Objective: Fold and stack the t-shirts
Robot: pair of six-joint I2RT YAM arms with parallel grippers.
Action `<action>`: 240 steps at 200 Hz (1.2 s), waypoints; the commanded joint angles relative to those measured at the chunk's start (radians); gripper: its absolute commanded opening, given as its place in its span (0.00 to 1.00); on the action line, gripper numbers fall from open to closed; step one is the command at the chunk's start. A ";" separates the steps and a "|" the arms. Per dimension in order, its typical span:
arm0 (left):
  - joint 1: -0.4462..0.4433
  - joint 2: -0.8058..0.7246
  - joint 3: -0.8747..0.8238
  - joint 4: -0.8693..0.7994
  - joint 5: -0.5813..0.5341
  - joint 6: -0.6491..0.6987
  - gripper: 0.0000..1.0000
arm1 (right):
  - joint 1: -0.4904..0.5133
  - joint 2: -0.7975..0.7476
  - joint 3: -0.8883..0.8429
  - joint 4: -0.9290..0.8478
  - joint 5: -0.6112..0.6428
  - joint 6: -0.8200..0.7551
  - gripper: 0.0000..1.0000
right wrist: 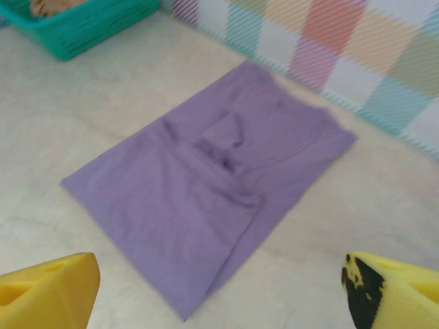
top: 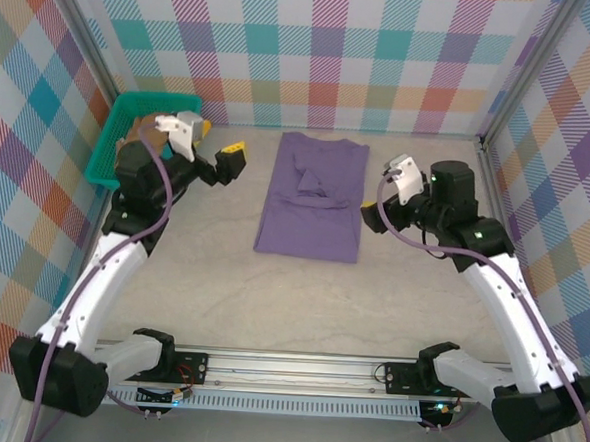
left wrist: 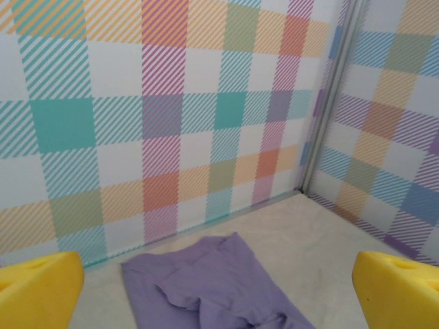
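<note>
The lavender-purple t-shirt [top: 311, 197] lies flat in the middle of the table, folded into a long rectangle with a sleeve tucked on top. It also appears in the left wrist view [left wrist: 206, 288] and the right wrist view [right wrist: 212, 185]. A tan t-shirt [top: 138, 128] lies bunched in the teal basket. My left gripper [top: 220, 139] hovers open to the left of the lavender shirt's far end, its yellow fingers [left wrist: 38, 291] wide apart and holding nothing. My right gripper [top: 375, 198] hovers open just off the shirt's right edge, fingers [right wrist: 398, 291] spread and empty.
The teal plastic basket [top: 109, 155] stands at the far left corner, also at the top left of the right wrist view [right wrist: 89, 24]. Checkered walls [top: 345, 54] enclose the table on three sides. Bare tabletop [top: 300, 301] stretches between the shirt and the arm bases.
</note>
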 commanded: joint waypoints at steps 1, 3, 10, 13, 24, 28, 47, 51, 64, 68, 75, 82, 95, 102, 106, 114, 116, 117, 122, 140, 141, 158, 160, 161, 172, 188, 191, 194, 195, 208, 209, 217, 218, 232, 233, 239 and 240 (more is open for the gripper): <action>0.006 -0.092 -0.088 0.036 0.024 -0.078 1.00 | 0.032 0.030 0.022 -0.093 -0.119 -0.026 0.94; 0.006 -0.097 -0.094 0.036 0.023 -0.082 1.00 | 0.037 0.029 0.019 -0.092 -0.118 -0.032 0.94; 0.006 -0.110 -0.103 0.019 0.031 -0.093 1.00 | 0.053 0.025 0.006 -0.088 -0.112 -0.050 0.93; 0.005 -0.113 -0.103 0.008 0.037 -0.098 1.00 | 0.058 0.023 0.002 -0.087 -0.107 -0.059 0.93; 0.005 -0.116 -0.105 -0.038 0.088 -0.103 1.00 | 0.074 0.023 -0.009 -0.101 -0.077 -0.088 0.90; 0.006 -0.114 -0.106 -0.051 0.115 -0.103 1.00 | 0.078 0.023 -0.017 -0.104 -0.060 -0.103 0.89; 0.004 -0.099 -0.124 -0.079 0.206 -0.109 1.00 | 0.116 0.028 -0.072 -0.108 0.005 -0.190 0.89; 0.004 -0.098 -0.135 -0.070 0.214 -0.115 1.00 | 0.121 0.033 -0.085 -0.107 0.006 -0.208 0.89; 0.004 -0.106 -0.169 -0.042 0.207 -0.137 1.00 | 0.145 0.056 -0.128 -0.098 0.021 -0.264 0.88; 0.004 -0.109 -0.178 -0.033 0.197 -0.143 1.00 | 0.152 0.068 -0.140 -0.095 0.028 -0.278 0.88; 0.005 -0.119 -0.194 -0.022 0.184 -0.149 1.00 | 0.167 0.089 -0.157 -0.090 0.041 -0.301 0.88; 0.004 -0.127 -0.204 -0.010 0.176 -0.153 1.00 | 0.181 0.117 -0.170 -0.085 0.054 -0.322 0.87; 0.003 -0.139 -0.214 -0.005 0.162 -0.151 1.00 | 0.199 0.177 -0.185 -0.080 0.067 -0.364 0.86; 0.004 -0.142 -0.213 -0.016 0.144 -0.151 1.00 | 0.208 0.212 -0.190 -0.078 0.075 -0.381 0.85; 0.005 -0.141 -0.210 -0.027 0.135 -0.148 1.00 | 0.212 0.235 -0.190 -0.075 0.082 -0.388 0.85; 0.004 -0.140 -0.201 -0.050 0.118 -0.142 1.00 | 0.220 0.279 -0.189 -0.071 0.099 -0.402 0.84; 0.004 -0.141 -0.198 -0.056 0.114 -0.141 1.00 | 0.223 0.290 -0.189 -0.071 0.103 -0.405 0.84; 0.005 -0.140 -0.198 -0.058 0.112 -0.140 1.00 | 0.224 0.296 -0.188 -0.070 0.106 -0.407 0.84; 0.005 -0.140 -0.194 -0.068 0.102 -0.137 1.00 | 0.228 0.319 -0.186 -0.068 0.117 -0.414 0.84; 0.005 -0.138 -0.191 -0.086 0.071 -0.130 0.97 | 0.238 0.411 -0.179 -0.049 0.161 -0.436 0.84; 0.005 -0.137 -0.191 -0.086 0.068 -0.130 0.97 | 0.238 0.416 -0.178 -0.048 0.162 -0.437 0.84; 0.005 -0.124 -0.183 -0.111 0.030 -0.126 0.90 | 0.239 0.487 -0.161 -0.032 0.196 -0.443 0.83; 0.005 -0.123 -0.182 -0.115 0.024 -0.125 0.89 | 0.239 0.495 -0.158 -0.030 0.199 -0.443 0.83; 0.005 -0.123 -0.181 -0.117 0.022 -0.124 0.89 | 0.238 0.499 -0.156 -0.031 0.203 -0.443 0.83; 0.005 -0.113 -0.178 -0.130 0.000 -0.119 0.89 | 0.238 0.536 -0.142 -0.025 0.218 -0.444 0.83; 0.004 -0.108 -0.183 -0.125 -0.017 -0.121 0.88 | 0.239 0.590 -0.118 -0.021 0.241 -0.444 0.82; 0.004 -0.109 -0.186 -0.121 -0.020 -0.123 0.88 | 0.239 0.600 -0.113 -0.021 0.246 -0.444 0.81; 0.004 -0.109 -0.189 -0.118 -0.022 -0.125 0.88 | 0.238 0.611 -0.109 -0.020 0.249 -0.444 0.81; 0.004 -0.108 -0.189 -0.117 -0.023 -0.125 0.88 | 0.238 0.613 -0.107 -0.022 0.250 -0.444 0.81; 0.004 -0.108 -0.191 -0.112 -0.036 -0.127 0.87 | 0.237 0.653 -0.087 -0.023 0.265 -0.445 0.80; 0.004 -0.108 -0.190 -0.112 -0.036 -0.128 0.87 | 0.236 0.656 -0.086 -0.023 0.266 -0.445 0.80; 0.005 -0.107 -0.191 -0.114 -0.042 -0.128 0.87 | 0.235 0.679 -0.074 -0.024 0.271 -0.444 0.79; 0.005 -0.107 -0.191 -0.114 -0.043 -0.128 0.87 | 0.234 0.682 -0.072 -0.024 0.272 -0.444 0.78; 0.003 -0.105 -0.191 -0.113 -0.046 -0.127 0.87 | 0.231 0.715 -0.052 -0.024 0.276 -0.439 0.75; 0.004 -0.104 -0.191 -0.113 -0.045 -0.127 0.87 | 0.231 0.716 -0.051 -0.024 0.276 -0.439 0.75; 0.004 -0.103 -0.189 -0.112 -0.045 -0.127 0.87 | 0.230 0.727 -0.045 -0.024 0.272 -0.437 0.73; 0.004 -0.104 -0.189 -0.112 -0.044 -0.127 0.87 | 0.229 0.729 -0.044 -0.023 0.272 -0.437 0.73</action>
